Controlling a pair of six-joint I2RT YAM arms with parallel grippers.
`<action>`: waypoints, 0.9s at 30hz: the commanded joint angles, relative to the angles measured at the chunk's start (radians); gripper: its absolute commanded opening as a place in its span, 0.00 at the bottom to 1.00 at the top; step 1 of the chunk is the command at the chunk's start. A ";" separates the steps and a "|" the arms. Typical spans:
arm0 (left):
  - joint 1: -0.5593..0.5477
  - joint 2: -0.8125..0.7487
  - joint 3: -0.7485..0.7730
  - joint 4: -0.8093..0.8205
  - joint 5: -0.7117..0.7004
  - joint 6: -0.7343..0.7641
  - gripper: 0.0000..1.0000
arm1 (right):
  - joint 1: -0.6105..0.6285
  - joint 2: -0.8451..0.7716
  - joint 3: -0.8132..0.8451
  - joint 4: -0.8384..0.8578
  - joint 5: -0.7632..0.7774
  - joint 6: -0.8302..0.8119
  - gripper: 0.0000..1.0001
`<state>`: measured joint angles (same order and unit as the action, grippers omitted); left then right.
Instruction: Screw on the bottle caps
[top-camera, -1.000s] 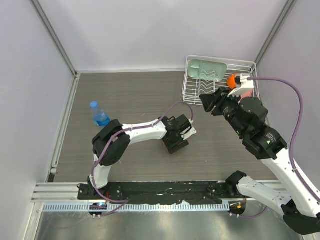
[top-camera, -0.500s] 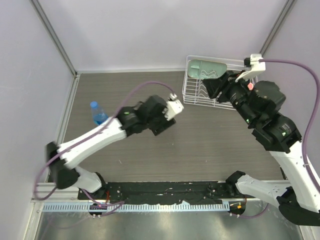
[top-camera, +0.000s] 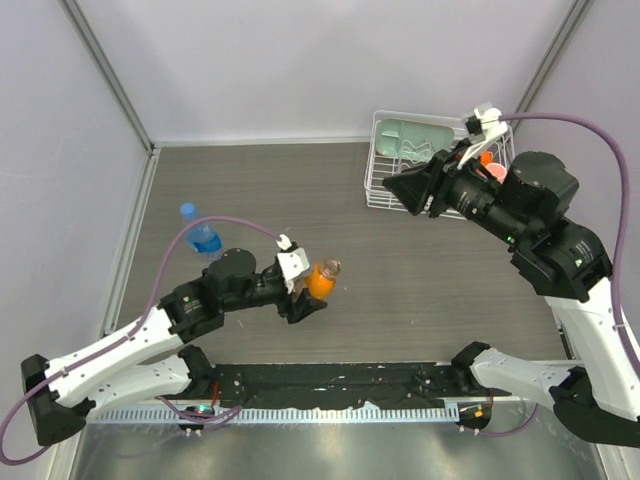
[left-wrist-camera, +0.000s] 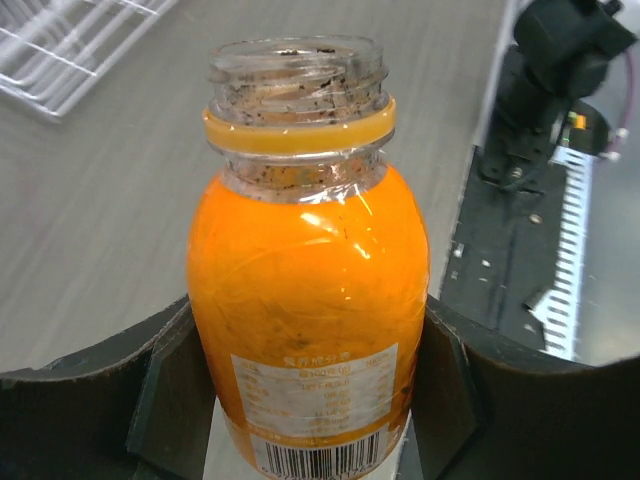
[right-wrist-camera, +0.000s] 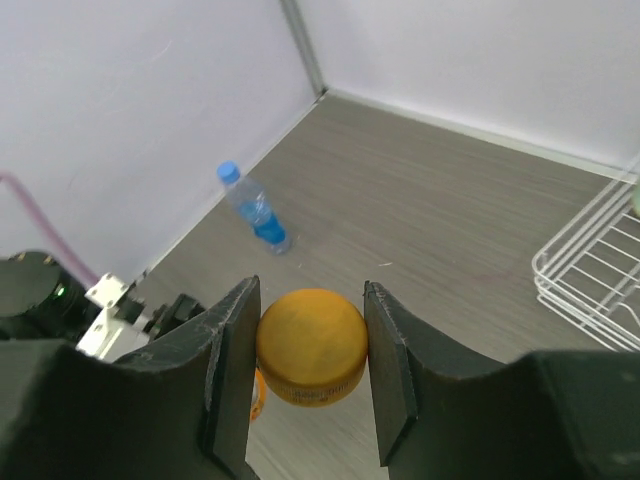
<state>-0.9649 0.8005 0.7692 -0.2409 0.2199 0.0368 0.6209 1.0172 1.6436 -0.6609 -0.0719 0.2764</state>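
1. Left gripper (left-wrist-camera: 305, 405): jaws clamped on the lower body of the orange bottle (left-wrist-camera: 305, 290), one finger on each side at label height.
2. Right gripper (right-wrist-camera: 310, 350): pinching the orange-amber cap (right-wrist-camera: 312, 345), with the fingers on opposite sides of its rim.
3. Orange bottle: squat, with orange liquid up to the shoulder. The neck is open and its threads are bare. There is an amber ring just under the threads and dark specks inside the clear neck. A pale label with a barcode sits low on the body. It is near the front middle of the table (top-camera: 250, 190); the base is lifted clear of it.
4. Orange-amber cap: round, matte, top face toward the wrist camera. It is held in the air in front of the wire rack (top-camera: 375, 150), well apart from the orange bottle.
5. Clear bottle (top-camera: 201, 235): upright on the left side of the table, with a blue label and a blue cap (top-camera: 187, 209) on its neck. Neither gripper touches it. Contents not readable.
6. Wire rack: white, at the back right corner. A pale green item (top-camera: 415, 135) lies in it. Something orange (top-camera: 485, 157) is mostly hidden behind the right arm.
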 joint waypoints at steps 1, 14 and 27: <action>0.000 0.011 0.045 0.258 0.156 -0.098 0.00 | 0.007 0.020 0.032 -0.005 -0.237 -0.083 0.01; 0.000 0.045 0.143 0.278 0.223 -0.186 0.00 | 0.086 0.072 0.021 0.100 -0.359 -0.192 0.01; 0.015 0.060 0.022 0.503 0.230 -0.207 0.00 | 0.258 0.179 0.121 0.121 -0.295 -0.220 0.01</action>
<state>-0.9665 0.8974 0.8387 0.1265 0.4549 -0.1684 0.8623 1.2057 1.7473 -0.6189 -0.3717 0.0547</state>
